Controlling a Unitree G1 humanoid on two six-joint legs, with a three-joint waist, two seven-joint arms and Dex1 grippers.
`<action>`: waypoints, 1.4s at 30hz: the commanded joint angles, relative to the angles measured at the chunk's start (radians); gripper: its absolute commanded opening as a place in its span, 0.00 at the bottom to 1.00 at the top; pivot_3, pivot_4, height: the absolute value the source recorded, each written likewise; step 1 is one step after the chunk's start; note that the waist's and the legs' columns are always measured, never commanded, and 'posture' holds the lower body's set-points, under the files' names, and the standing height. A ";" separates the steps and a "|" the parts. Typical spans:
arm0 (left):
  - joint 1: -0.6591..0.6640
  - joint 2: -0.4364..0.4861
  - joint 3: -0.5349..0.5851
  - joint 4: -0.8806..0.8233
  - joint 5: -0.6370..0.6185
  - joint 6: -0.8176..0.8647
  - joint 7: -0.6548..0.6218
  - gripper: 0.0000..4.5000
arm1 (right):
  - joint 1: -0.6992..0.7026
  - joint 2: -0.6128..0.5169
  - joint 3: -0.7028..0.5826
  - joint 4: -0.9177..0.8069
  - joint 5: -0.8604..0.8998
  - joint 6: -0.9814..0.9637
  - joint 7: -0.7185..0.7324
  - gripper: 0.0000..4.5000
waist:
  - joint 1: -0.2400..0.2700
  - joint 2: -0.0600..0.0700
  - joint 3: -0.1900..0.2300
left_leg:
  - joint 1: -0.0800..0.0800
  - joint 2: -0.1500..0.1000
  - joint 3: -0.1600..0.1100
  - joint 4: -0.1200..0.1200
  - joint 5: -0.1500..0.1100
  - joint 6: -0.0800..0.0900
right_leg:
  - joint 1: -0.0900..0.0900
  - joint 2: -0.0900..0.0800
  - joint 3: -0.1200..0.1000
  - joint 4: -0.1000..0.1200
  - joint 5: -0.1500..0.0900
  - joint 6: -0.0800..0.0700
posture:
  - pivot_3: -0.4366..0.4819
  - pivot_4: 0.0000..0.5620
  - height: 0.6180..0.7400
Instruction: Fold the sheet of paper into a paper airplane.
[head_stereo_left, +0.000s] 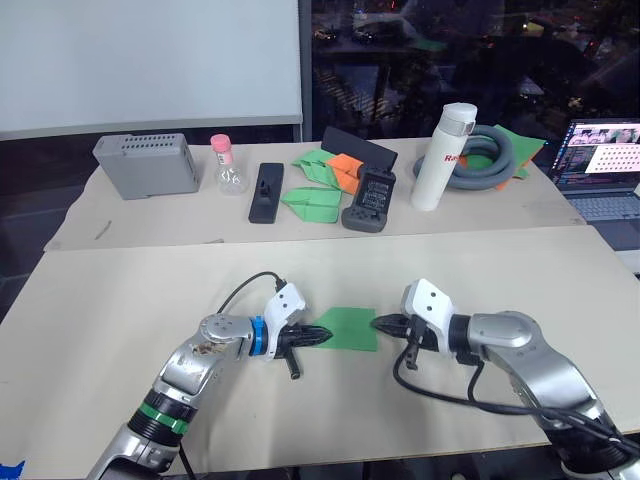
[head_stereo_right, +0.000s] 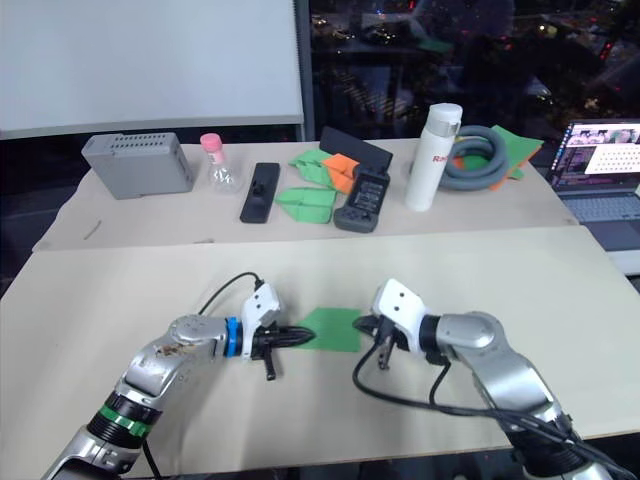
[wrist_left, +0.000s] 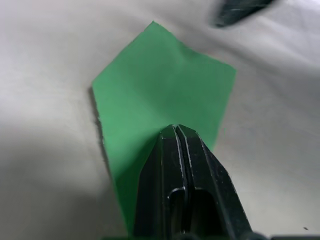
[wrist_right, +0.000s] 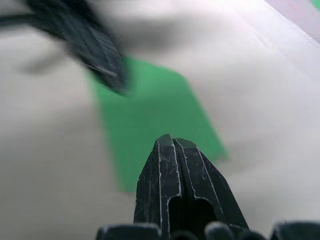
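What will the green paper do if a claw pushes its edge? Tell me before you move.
The paper looks thin and lies flat on the table, so it would likely slide or buckle rather than resist. It seems very light, so a nudge could skew it. The left claw, shut on one corner, would probably make it pivot there rather than slide freely.

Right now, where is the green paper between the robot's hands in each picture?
Left eye view: sheet of paper, low centre, on the table between both grippers.
Right eye view, same spot.
Left wrist view, beyond the shut left gripper.
Right wrist view, beyond the shut right gripper.
Shared landmark: the left gripper's tip lying over the paper's edge.
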 joint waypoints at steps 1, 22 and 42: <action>0.036 0.008 0.009 -0.019 0.002 0.009 0.015 0.00 | -0.030 0.014 -0.008 0.041 -0.010 -0.016 -0.013 0.01 | -0.002 0.000 0.000 | 0.000 0.000 0.000 0.000 0.000 0.000 | 0.000 0.000 0.000 0.000 0.000 0.000 | 0.48 0.27 1.00; 0.114 0.014 0.019 -0.075 0.017 0.016 0.087 0.00 | -0.286 0.110 -0.167 0.317 0.338 0.536 0.072 0.43 | -0.003 0.000 0.000 | 0.000 0.001 0.000 -0.001 0.000 0.000 | 0.000 0.000 0.001 0.000 0.000 0.000 | 0.48 0.27 1.00; 0.102 0.098 0.031 -0.060 0.011 -0.004 0.029 0.00 | -0.250 0.160 -0.143 0.298 0.376 0.496 0.073 0.01 | -0.005 0.000 0.000 | 0.000 0.001 0.000 -0.001 0.000 0.000 | -0.001 0.000 0.001 0.000 0.000 0.000 | 0.48 0.27 1.00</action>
